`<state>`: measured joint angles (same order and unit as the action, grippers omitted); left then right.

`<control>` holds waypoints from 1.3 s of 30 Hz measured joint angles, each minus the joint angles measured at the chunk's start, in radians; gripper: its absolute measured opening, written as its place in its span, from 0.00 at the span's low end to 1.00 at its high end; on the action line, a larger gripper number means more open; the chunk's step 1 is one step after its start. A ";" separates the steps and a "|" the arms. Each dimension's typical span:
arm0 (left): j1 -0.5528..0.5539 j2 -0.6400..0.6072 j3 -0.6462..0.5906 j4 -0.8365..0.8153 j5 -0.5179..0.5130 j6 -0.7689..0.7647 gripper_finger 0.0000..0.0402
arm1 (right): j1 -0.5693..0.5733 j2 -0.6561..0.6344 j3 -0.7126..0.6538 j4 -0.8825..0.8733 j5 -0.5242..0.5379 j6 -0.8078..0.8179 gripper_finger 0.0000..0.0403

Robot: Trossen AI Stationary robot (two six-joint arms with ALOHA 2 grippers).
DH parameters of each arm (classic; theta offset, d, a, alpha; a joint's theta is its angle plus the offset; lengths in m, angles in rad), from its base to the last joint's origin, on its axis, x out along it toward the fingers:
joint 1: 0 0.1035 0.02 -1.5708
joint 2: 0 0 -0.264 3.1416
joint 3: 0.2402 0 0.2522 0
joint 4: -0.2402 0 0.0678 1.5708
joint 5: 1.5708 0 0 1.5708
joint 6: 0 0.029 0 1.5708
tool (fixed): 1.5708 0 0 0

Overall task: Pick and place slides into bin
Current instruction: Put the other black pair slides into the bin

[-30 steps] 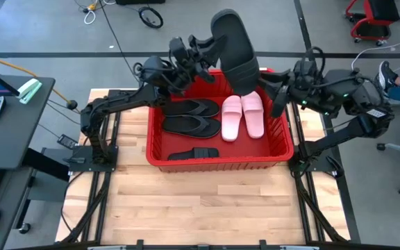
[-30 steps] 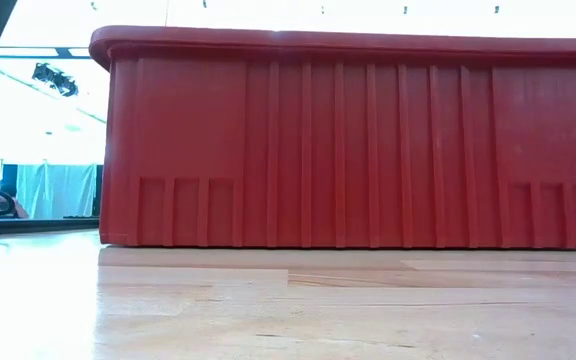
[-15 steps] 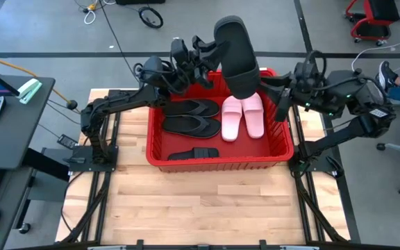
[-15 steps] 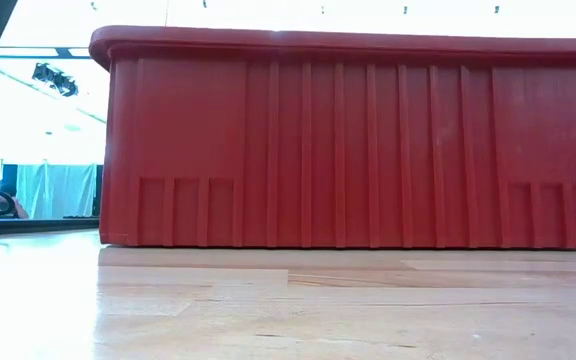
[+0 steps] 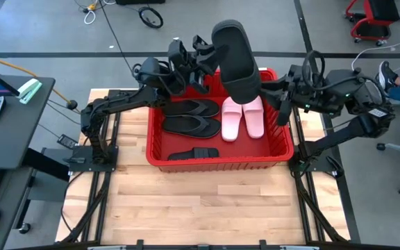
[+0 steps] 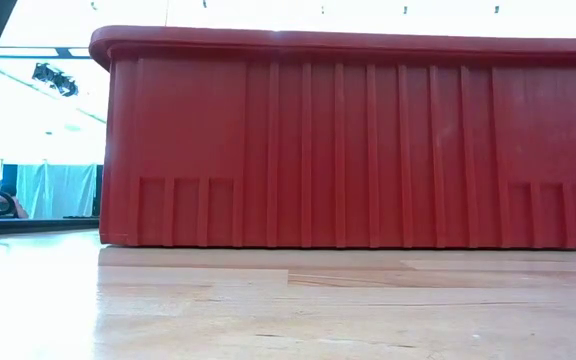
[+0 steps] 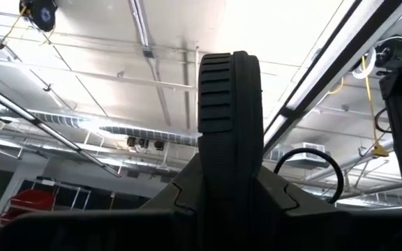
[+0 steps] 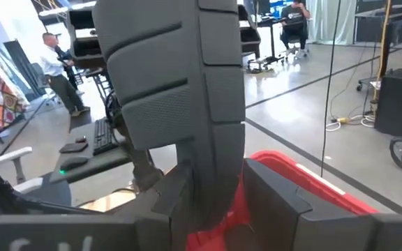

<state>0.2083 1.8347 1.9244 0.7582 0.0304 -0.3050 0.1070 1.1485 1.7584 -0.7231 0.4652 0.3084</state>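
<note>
**A:** Starting left of the bin (image 5: 153,151), what did the left gripper (image 5: 207,57) do?

**B:** It reached over the middle of the bin's back wall, its fingers (image 7: 187,192) pinching a black slide (image 5: 236,61) edge-on; the ribbed sole stood upright between them in the left wrist view. That slide hung above the bin's back wall.

**A:** And inside the bin?

**B:** Two black flip-flops (image 5: 190,117) lay side by side toward the bin's left half, another black slide (image 5: 194,153) rested against its front wall, and two pink slides (image 5: 242,117) sat right of the flip-flops, their back ends under the raised slide.

**A:** And right of the bin?

**B:** The right gripper (image 5: 281,103) sat at the bin's back right corner. Its fingers (image 8: 278,202) were around the same slide's other end, but still partly open, so there was no firm grip yet.
</note>
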 joint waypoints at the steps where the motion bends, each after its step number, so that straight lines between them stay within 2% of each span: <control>1: -0.002 0.000 0.000 0.000 0.003 0.000 0.18 | 0.000 0.005 0.000 0.000 -0.005 -0.003 0.33; 6: -0.014 0.000 0.000 0.002 0.031 0.000 0.18 | 0.000 0.038 0.000 0.017 -0.075 -0.040 0.31; 9: -0.020 -0.003 0.000 0.002 0.033 0.001 0.18 | 0.000 0.057 0.000 0.038 -0.072 -0.050 0.26; 13: -0.022 -0.004 0.000 0.003 0.029 0.003 0.18 | -0.001 0.064 0.000 0.047 -0.051 -0.047 0.15; 16: -0.023 -0.004 0.000 0.000 0.029 0.003 0.18 | 0.000 0.056 0.000 0.038 -0.044 -0.040 0.14; 18: -0.022 -0.004 0.000 -0.004 0.029 0.003 0.22 | 0.000 0.043 0.000 0.027 -0.052 -0.040 0.14; 20: -0.018 -0.003 0.000 -0.017 0.029 0.006 0.31 | 0.000 0.029 0.000 0.005 -0.056 -0.023 0.14; 25: 0.002 -0.003 0.000 -0.028 0.026 0.010 0.53 | 0.000 -0.023 0.000 -0.157 -0.094 0.066 0.13; 29: 0.023 -0.009 0.000 -0.035 0.026 0.002 0.62 | 0.000 -0.049 0.000 -0.392 -0.160 0.194 0.13; 34: 0.046 -0.016 0.000 -0.095 0.044 -0.048 0.63 | 0.000 -0.069 0.000 -0.554 -0.220 0.258 0.13; 39: 0.059 -0.017 0.000 -0.304 0.229 -0.112 0.58 | 0.000 -0.069 0.000 -0.612 -0.283 0.225 0.13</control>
<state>0.2676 1.8175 1.9244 0.4543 0.2589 -0.4174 0.1070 1.0794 1.7584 -1.3352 0.1821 0.5332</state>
